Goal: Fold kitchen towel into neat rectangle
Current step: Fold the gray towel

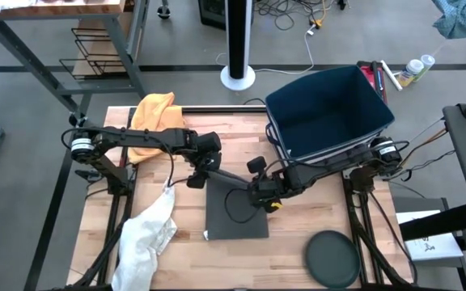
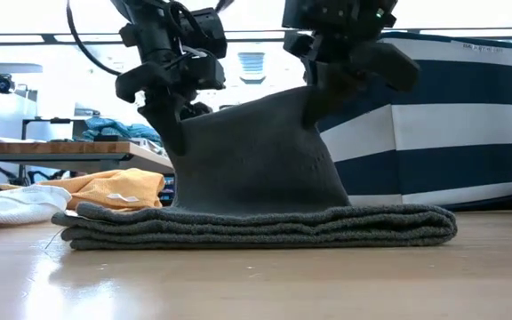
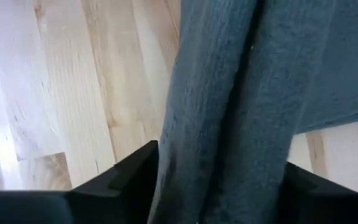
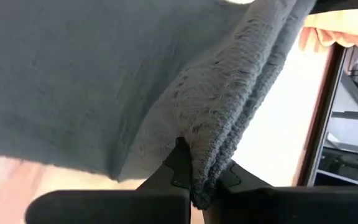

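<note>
Your grey towel [image 1: 236, 212], lying center frame on the desk [image 1: 298, 222], is soft and floppy, so keep the right pincer [image 1: 259, 194] pinching its raised edge while the left pincer [image 1: 198, 175] stands spread around that fold.

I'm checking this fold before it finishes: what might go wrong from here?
The left gripper stands wide around the grey towel's raised edge, while the right gripper is pinched shut on it; if only one side lets go, the flap may drop skewed. The raised layer could also drag the folded stack out of line.
</note>
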Controlling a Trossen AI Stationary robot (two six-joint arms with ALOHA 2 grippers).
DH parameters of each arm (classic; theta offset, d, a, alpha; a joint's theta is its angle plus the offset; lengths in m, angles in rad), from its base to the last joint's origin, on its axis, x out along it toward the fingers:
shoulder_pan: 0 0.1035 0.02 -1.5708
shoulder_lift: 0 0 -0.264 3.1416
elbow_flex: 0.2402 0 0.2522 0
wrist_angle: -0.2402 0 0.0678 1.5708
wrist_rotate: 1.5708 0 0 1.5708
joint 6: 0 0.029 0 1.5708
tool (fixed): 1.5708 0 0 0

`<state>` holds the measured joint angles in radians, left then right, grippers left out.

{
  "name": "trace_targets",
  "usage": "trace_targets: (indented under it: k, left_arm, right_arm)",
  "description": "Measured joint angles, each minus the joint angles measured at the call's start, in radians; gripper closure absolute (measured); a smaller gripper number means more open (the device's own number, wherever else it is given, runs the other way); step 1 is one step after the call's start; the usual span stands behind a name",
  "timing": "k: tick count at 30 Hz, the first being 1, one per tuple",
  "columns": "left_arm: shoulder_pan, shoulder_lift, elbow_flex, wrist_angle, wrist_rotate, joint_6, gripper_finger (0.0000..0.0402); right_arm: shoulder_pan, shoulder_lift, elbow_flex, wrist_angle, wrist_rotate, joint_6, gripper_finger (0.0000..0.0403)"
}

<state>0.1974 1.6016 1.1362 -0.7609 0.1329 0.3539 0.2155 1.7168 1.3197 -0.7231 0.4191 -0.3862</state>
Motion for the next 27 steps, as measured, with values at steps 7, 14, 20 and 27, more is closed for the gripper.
trace_targets:
  k: [7,14,20,27]
  left_arm:
    - [0.003,0.0,0.0,0.002,0.03,-0.033,0.0141]
    - [-0.014,0.0,0.0,0.009,0.088,-0.025,0.0114]
    - [-0.013,0.0,0.0,0.02,0.098,-0.023,0.0112]
    - [-0.014,0.0,0.0,0.027,0.177,-0.023,0.0166]
  right_arm:
    - [0.005,0.005,0.0,-0.03,0.001,-0.133,0.04]
    - [0.013,0.006,0.0,-0.009,0.022,-0.189,0.04]
    - [0.038,0.007,0.0,0.011,0.108,-0.267,0.04]
    - [0.052,0.007,0.0,0.022,0.158,-0.331,0.04]
